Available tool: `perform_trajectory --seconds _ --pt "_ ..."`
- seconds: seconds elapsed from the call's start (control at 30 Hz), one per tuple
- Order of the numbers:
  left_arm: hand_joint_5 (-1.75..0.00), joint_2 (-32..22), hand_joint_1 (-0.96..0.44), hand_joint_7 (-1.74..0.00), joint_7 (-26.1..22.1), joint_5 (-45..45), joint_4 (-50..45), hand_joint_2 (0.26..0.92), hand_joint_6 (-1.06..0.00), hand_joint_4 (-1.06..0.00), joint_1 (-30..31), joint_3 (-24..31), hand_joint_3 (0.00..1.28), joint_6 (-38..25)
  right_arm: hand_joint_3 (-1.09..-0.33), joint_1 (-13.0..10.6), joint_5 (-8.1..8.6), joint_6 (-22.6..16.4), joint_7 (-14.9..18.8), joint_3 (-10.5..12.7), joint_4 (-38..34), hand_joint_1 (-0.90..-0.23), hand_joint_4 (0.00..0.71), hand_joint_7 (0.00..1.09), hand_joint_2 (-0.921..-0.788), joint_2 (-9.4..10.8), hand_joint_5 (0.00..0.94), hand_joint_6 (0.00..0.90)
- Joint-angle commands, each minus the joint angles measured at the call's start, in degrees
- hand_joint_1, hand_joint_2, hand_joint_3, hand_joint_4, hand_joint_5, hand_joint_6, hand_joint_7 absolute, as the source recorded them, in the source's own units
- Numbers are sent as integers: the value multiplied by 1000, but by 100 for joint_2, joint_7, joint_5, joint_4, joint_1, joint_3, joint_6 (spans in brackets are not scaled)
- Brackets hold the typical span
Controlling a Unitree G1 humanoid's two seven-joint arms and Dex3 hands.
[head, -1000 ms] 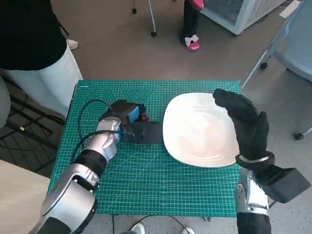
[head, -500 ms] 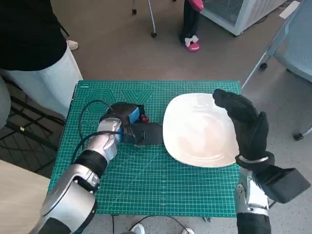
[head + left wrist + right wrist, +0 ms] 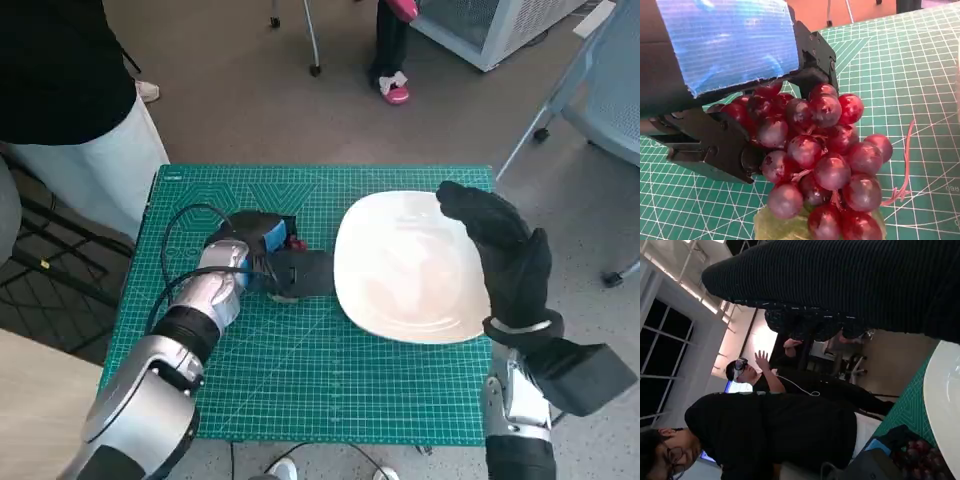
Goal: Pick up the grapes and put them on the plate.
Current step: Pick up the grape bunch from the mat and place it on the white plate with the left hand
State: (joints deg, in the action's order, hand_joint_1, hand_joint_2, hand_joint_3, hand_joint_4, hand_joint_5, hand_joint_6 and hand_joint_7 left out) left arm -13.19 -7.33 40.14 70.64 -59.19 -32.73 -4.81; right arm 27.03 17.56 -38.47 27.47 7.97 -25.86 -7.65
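We note the green cutting mat (image 3: 330, 380) covering the counter, with the white plate (image 3: 405, 265) on its right half. Our right hand (image 3: 500, 255) hovers spread above the plate's edge, holding nothing. Our left hand (image 3: 262, 250) grips the red grapes (image 3: 820, 155) just beside the plate, evidently ready for lifting.

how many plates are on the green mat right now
1. The white plate lies on the right half of the green mat, beside the grapes at the left hand; the right hand hovers over its right edge.
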Motion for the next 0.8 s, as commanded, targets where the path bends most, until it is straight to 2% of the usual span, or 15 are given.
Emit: perform_trajectory --seconds 0.03,0.43,0.8 --pt "-1429 -20 2 -1305 -92 -26 43 921 -496 -428 141 -4 241 17 -882 -40 -49 86 -44 -5 -55 -609 367 489 -921 18 0 -1" --pt "-1519 -77 2 -1184 -105 -44 7 921 -508 -447 96 22 236 54 -880 -16 -44 56 -28 6 -114 -609 368 485 -921 13 1 -1" --pt "-1467 -169 1 -1200 -74 -83 -205 921 -484 -503 70 71 223 46 -880 10 -54 25 -25 8 -175 -608 369 484 -921 17 1 -1"
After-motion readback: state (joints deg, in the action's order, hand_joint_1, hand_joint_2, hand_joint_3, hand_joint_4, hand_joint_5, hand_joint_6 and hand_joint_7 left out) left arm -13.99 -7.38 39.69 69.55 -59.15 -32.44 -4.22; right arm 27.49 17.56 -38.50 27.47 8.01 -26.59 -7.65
